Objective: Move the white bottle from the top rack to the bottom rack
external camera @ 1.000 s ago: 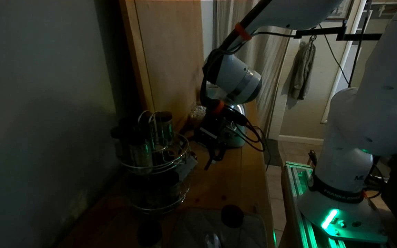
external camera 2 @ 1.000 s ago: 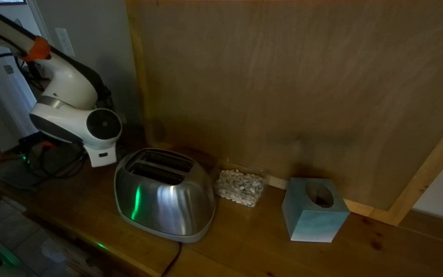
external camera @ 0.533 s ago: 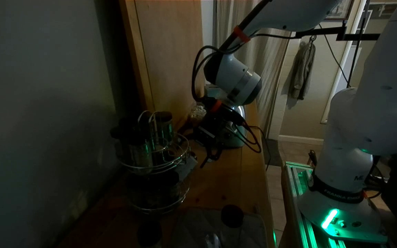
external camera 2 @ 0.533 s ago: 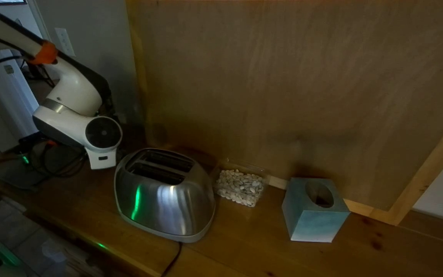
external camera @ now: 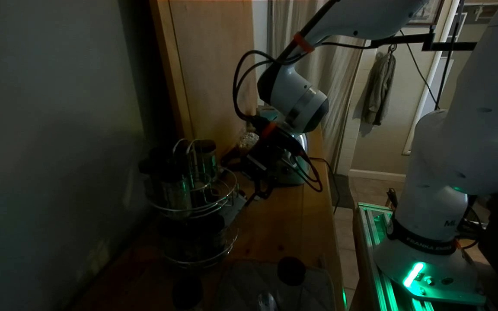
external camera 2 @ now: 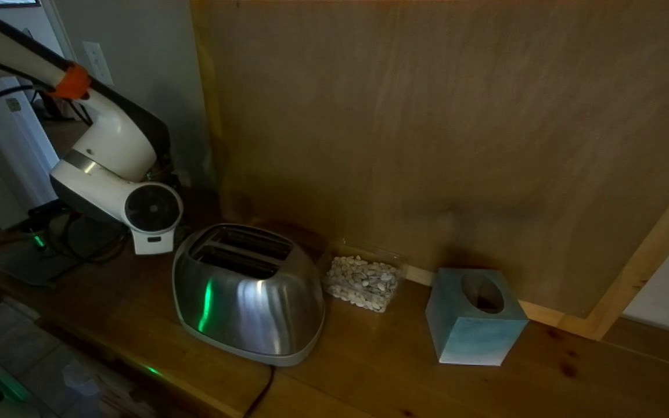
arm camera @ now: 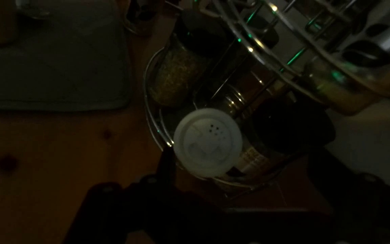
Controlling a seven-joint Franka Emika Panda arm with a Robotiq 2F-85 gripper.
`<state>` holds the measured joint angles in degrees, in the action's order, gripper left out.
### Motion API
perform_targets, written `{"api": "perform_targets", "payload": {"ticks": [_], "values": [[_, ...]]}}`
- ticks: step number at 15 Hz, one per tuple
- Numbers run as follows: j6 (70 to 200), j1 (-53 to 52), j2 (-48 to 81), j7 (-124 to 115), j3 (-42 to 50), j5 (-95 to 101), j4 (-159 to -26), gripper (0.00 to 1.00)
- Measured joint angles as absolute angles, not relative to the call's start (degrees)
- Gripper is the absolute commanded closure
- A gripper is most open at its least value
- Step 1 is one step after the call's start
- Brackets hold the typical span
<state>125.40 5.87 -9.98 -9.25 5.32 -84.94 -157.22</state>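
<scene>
In wrist view, the white bottle (arm camera: 208, 142) overlaps the bottom rack (arm camera: 146, 84) at 7 o'clock. The hand (arm camera: 244, 154) gapes wide.

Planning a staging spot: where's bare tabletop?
Bare wood between toaster and blue box, in front of the pebbles; also the strip between mat, wire stand and table edge. Crowded: wire stand itself, jars on both tiers, gripper alongside.

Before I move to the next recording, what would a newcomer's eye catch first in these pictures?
Probably the green light bar, glowing on the robot arm's base in a dim exterior view. Next, likely, the pale round lid with small holes, near the middle of the dark wrist view, where it overlaps the rim of the bottom rack. The shiny toaster on the wooden counter also stands out in an exterior view.
</scene>
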Motion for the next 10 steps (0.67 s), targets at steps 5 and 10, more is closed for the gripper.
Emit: {"api": "perform_targets", "payload": {"ticks": [5,10], "values": [[125.04,5.81,-9.92,-8.15,5.2,-87.6,-157.07,0.0],[125.1,5.92,-9.93,-6.59,5.24,-88.51,-156.89,0.0]]}}
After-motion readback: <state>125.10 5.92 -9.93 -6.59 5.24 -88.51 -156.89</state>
